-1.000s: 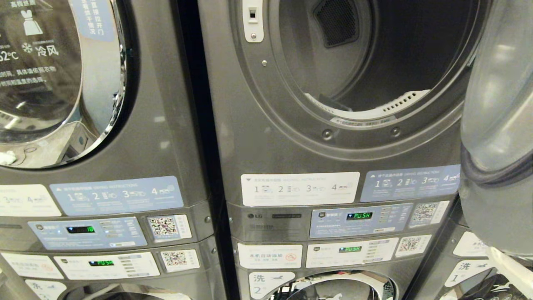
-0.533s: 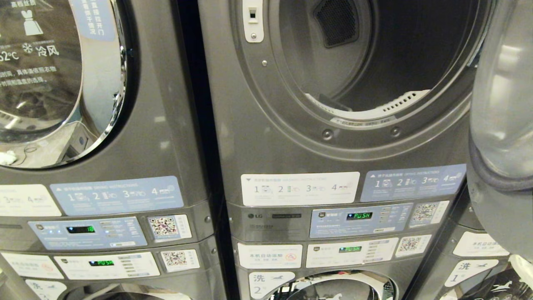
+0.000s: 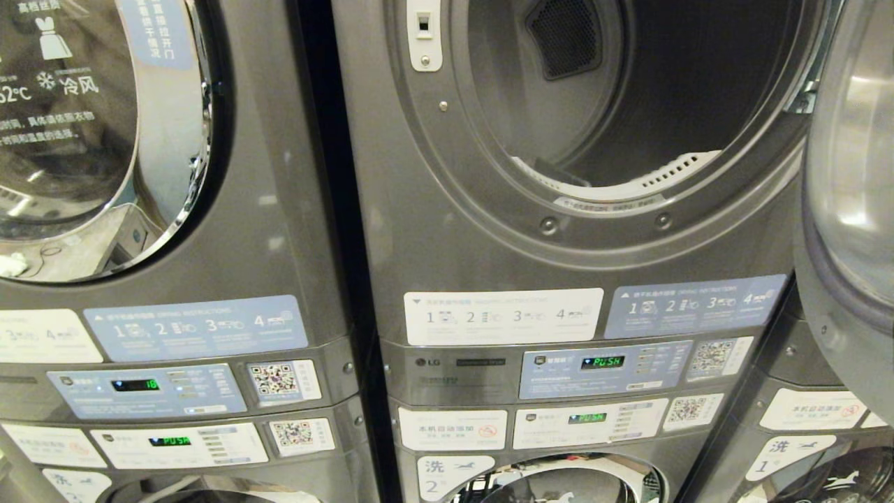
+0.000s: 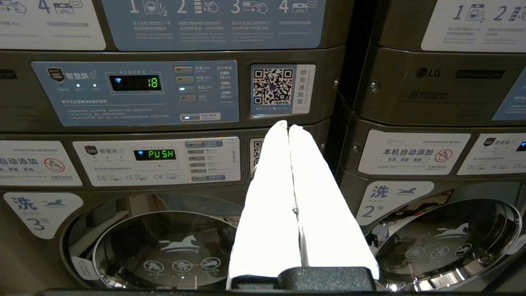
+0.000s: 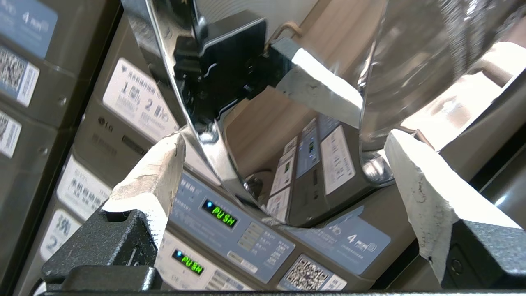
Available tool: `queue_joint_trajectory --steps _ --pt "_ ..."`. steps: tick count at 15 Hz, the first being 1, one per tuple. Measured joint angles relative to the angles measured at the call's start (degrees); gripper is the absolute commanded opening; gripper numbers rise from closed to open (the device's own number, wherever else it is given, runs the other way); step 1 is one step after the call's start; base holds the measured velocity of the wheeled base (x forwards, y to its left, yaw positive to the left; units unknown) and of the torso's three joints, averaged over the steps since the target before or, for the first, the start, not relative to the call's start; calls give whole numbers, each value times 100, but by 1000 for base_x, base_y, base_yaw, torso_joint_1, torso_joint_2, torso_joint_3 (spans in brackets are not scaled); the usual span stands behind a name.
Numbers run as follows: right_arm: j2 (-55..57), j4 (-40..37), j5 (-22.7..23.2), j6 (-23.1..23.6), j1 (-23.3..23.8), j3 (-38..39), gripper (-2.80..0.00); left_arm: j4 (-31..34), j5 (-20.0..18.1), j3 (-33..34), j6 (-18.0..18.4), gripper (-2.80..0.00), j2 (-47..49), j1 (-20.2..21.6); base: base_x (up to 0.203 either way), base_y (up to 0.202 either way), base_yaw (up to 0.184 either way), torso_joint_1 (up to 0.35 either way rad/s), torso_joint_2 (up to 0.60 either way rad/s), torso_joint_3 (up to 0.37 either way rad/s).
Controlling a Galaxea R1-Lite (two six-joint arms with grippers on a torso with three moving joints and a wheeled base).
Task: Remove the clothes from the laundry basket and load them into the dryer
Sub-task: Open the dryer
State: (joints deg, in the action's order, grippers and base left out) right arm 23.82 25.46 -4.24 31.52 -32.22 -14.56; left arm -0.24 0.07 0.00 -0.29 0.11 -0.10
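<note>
Right gripper: fingers spread wide, nothing between them; close before the chrome rim of the dryer's swung-open door, just above the dryer's control panel with its green PUSH display.
Left gripper: white fingers pressed together, empty; just to the left of the dryer, level with the panels of the neighbouring stack, pointing at a QR sticker.
Dryer: dark grey LG unit, middle of the head view; drum mouth uncovered, dark and bare inside as far as visible; door hinged on its right, standing open.
Neighbouring dryer: left of the dryer, door closed, display reading 18.
Washer marked 2: directly beneath the dryer.
</note>
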Motion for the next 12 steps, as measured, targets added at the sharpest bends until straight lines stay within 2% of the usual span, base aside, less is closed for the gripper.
queue_joint_trajectory --steps 9,12 --pt "-651 -14 -39 -24 151 9 0 0 0 0 0 -280 0 0 0 0 0 0 0 0" --pt "-756 77 -238 -44 185 26 0 0 0 0 0 -280 0 0 0 0 0 0 0 0"
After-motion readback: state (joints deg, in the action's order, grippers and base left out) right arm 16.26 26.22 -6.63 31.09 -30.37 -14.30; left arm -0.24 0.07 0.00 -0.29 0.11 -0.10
